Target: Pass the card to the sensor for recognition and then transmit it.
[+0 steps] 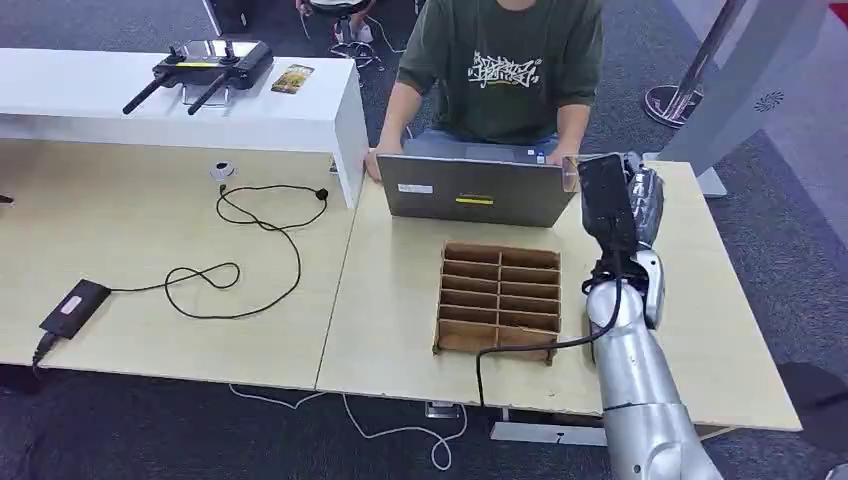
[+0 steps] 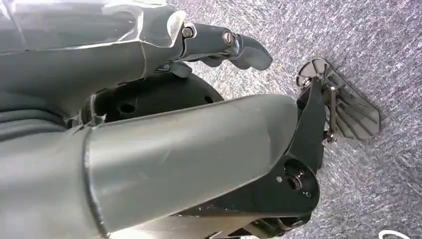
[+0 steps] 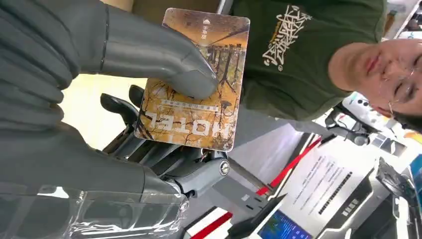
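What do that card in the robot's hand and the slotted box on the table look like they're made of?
The card, pinched in the right hand, looks like glossy printed plastic, thin and stiff with rounded corners, though coated cardstock is possible. The slotted box looks like matte brown corrugated cardboard or thin fibreboard: flat dividers with raw tan edges. It sits on a pale, wood-grain table, probably laminate.

On the worktop (image 1: 250, 330), a divided tray (image 1: 497, 299) is placed before a laptop (image 1: 475, 188); a cable (image 1: 250, 250) is laid to its left, below a shelf (image 1: 180, 105).
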